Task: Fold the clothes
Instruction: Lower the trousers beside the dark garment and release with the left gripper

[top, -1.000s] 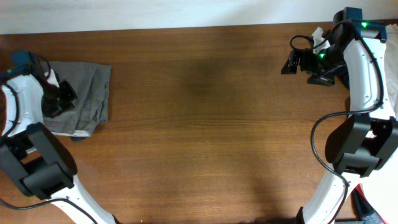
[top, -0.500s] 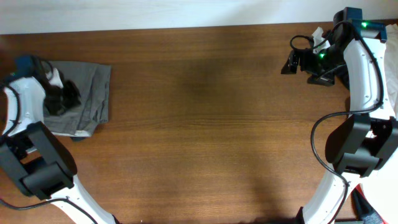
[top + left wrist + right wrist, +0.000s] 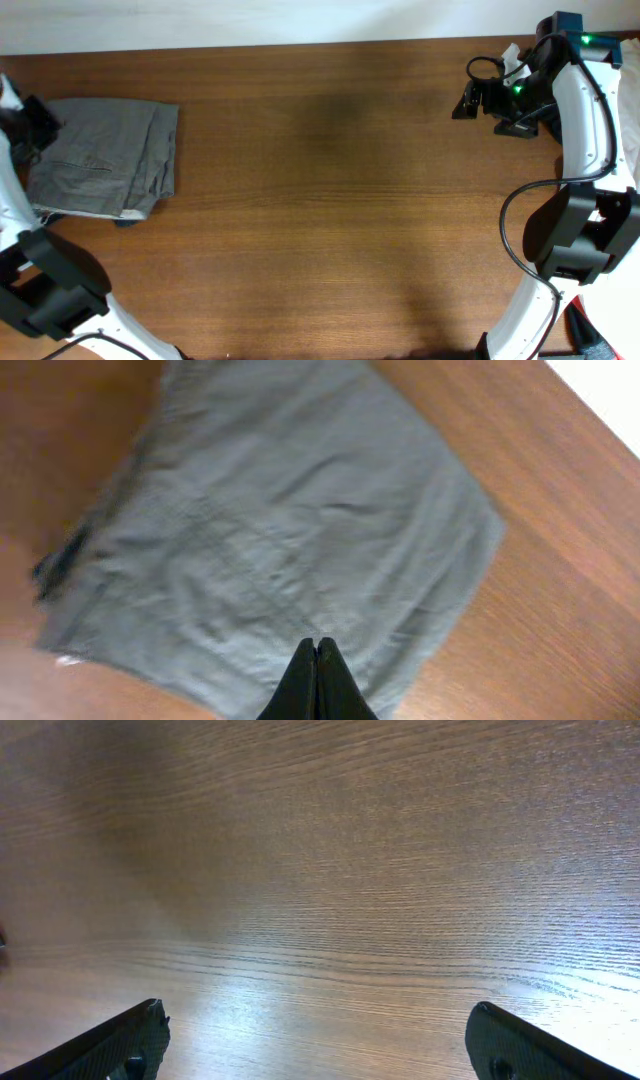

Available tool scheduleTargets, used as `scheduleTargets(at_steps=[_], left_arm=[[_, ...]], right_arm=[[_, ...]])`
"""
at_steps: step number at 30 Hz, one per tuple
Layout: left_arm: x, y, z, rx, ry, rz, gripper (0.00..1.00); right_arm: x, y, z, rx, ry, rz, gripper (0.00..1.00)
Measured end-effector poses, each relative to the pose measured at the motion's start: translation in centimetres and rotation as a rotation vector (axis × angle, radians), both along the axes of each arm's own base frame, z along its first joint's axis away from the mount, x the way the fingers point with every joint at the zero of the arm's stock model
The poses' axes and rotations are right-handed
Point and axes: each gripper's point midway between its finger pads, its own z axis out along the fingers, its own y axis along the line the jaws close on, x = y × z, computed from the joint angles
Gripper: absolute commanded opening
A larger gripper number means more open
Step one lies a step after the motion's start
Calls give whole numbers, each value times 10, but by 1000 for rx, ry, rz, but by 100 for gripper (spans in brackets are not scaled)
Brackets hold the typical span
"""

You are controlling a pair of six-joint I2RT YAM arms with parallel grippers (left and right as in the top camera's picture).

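The clothes I can see are grey-khaki trousers (image 3: 105,158), lying folded into a flat rectangle at the table's far left. In the left wrist view the trousers (image 3: 290,530) fill most of the frame, with a pocket seam showing. My left gripper (image 3: 40,125) hovers at their left edge; its fingertips (image 3: 317,645) are pressed together with no fabric between them. At the far right back, my right gripper (image 3: 468,100) stands wide open. In its wrist view the right gripper (image 3: 320,1025) has only bare wood between its fingers (image 3: 140,1030).
A dark scrap (image 3: 125,220) pokes out under the trousers' near edge. White and dark fabric (image 3: 512,52) lies behind the right arm at the table's back right corner. Something red (image 3: 600,345) shows at the bottom right. The brown table (image 3: 330,200) stretches between the arms.
My left gripper has pulled back off the top of the trousers to their left edge, staying shut. The trousers lie uncovered now. The right arm has not moved.
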Motion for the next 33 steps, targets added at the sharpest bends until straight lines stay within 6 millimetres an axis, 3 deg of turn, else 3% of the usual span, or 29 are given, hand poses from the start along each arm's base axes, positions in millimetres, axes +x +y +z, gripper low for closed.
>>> scheduleTargets(at_steps=[8,16,18,28,33], left_arm=[[-28,39,-19,-16,44,101,1],[-49,49,-95,-116,198,143,0],[-54,53,-105,-128,221,155,0],[-83,93,-114,-129,210,277,0],[-91,85,-142,-152,238,278,0]], right_arm=[[0,0,0,0,0,0,99],[0,0,0,-1,0,0,99],[0,0,0,0,0,0,99],[0,0,0,0,0,0,99],[0,0,0,0,-1,0,99]])
